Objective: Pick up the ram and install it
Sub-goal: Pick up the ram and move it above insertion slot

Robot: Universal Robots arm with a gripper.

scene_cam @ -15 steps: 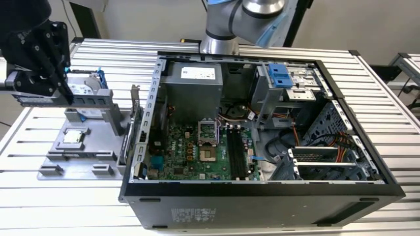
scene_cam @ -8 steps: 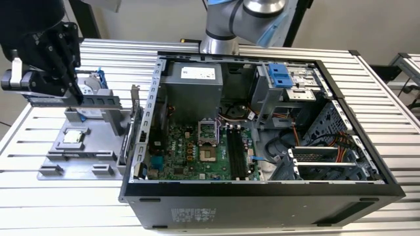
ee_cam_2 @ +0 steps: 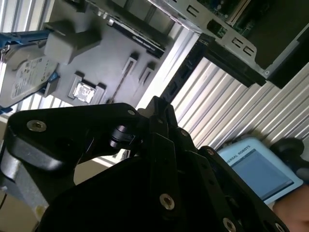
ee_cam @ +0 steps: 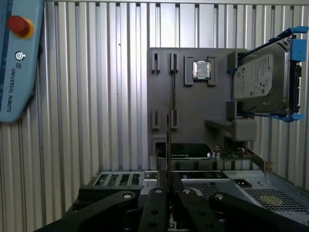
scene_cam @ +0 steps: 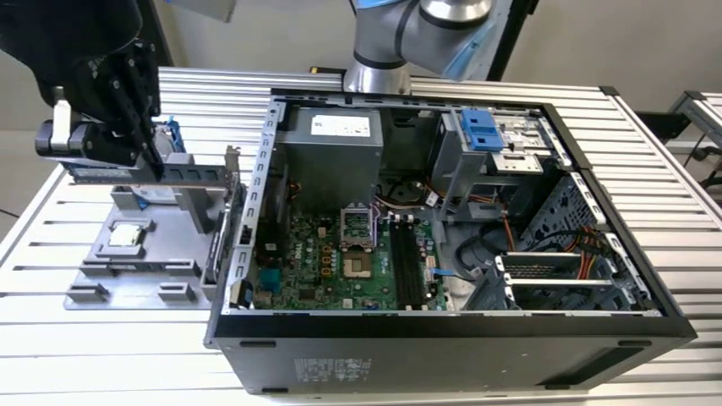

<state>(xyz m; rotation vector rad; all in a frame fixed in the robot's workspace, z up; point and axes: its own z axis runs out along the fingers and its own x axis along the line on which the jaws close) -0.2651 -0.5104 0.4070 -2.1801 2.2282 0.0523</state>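
Observation:
The ram (scene_cam: 198,175) is a long thin bluish-green stick held level above the grey parts holder (scene_cam: 113,271) at the exterior view's left. My black gripper (scene_cam: 152,167) is shut on it from above. In the first wrist view the ram (ee_cam: 171,121) shows edge-on as a thin dark line running out from between my fingers (ee_cam: 157,193), in line with the holder's (ee_cam: 193,111) narrow slots. The motherboard's black ram slots (scene_cam: 404,254) lie inside the open computer case (scene_cam: 451,326), to the exterior view's right of my gripper.
On the holder sit a small silver processor chip (scene_cam: 130,237) (ee_cam: 202,70) and a silver hard drive in a blue bracket (ee_cam: 263,82) (ee_cam_2: 24,77). The case's raised metal wall (scene_cam: 254,194) stands between holder and motherboard. A blue teach pendant (ee_cam: 19,58) lies on the slatted table.

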